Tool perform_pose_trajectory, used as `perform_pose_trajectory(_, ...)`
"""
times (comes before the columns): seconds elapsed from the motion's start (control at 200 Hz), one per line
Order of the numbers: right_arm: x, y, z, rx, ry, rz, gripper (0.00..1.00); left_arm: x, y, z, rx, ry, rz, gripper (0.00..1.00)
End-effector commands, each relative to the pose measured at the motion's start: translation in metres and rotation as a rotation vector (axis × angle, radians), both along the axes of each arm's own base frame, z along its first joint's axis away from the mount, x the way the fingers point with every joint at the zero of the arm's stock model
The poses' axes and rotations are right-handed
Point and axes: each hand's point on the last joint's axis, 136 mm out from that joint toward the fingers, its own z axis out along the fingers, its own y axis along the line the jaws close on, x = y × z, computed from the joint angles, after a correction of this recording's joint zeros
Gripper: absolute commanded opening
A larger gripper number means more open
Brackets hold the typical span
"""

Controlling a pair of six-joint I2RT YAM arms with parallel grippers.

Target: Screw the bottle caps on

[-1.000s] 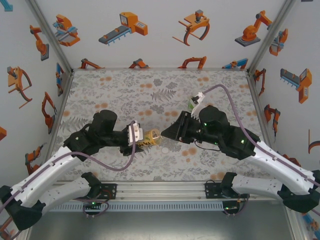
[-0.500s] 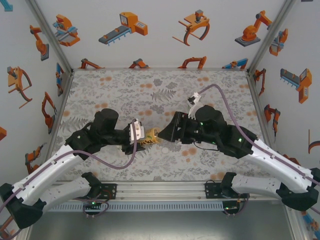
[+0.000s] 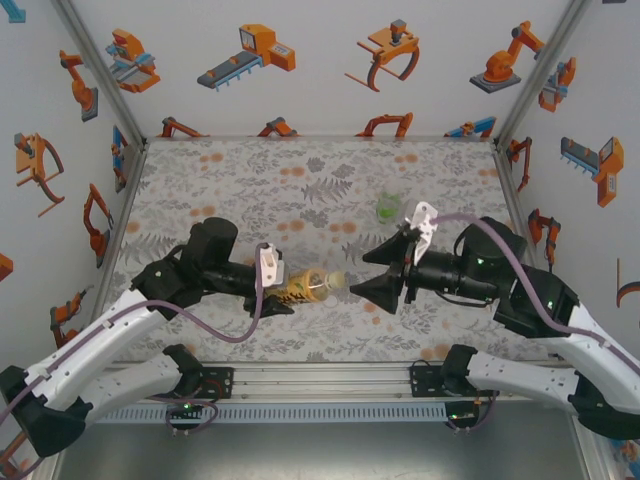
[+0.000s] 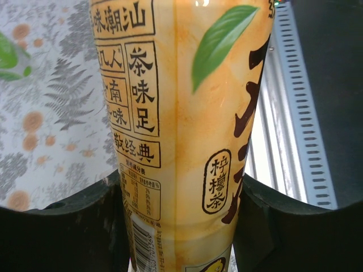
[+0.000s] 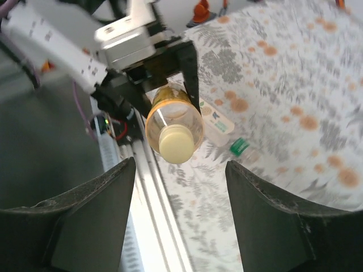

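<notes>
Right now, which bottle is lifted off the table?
The amber tea bottle, gripped sideways in the left hand; the small green bottle rests on the table farther back.

A clear plastic tea bottle (image 4: pixel 187 130) wears a glossy, smooth amber label. Its pale yellow cap (image 5: pixel 174 143) is smooth, matt plastic. The right gripper (image 5: pixel 180 170) has fingers (image 5: pixel 79 221) of matt black plastic, faintly grainy. The table (image 3: pixel 250 180) covering looks matt, printed with leaves. The rail (image 3: pixel 320 378) at its near edge is dull silver metal.
</notes>
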Motion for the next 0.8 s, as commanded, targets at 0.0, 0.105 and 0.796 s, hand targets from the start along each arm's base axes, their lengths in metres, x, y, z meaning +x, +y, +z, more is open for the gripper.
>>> perform_pose_trajectory(0.0,-0.032,0.011,-0.01,-0.104,-0.318,0.285,0.59,-0.019,-0.002,0.01,-0.03,0.042,-0.113,0.0)
perform_pose_trajectory(0.105,-0.035,0.017,-0.016,-0.137,-0.36,0.351,0.59,-0.022,-0.002,0.008,-0.018,0.071,-0.132,0.0)
perform_pose_trajectory(0.796,-0.03,0.035,-0.028,-0.158,-0.297,0.375,0.17,-0.024,-0.003,0.007,-0.004,0.091,-0.145,0.0)
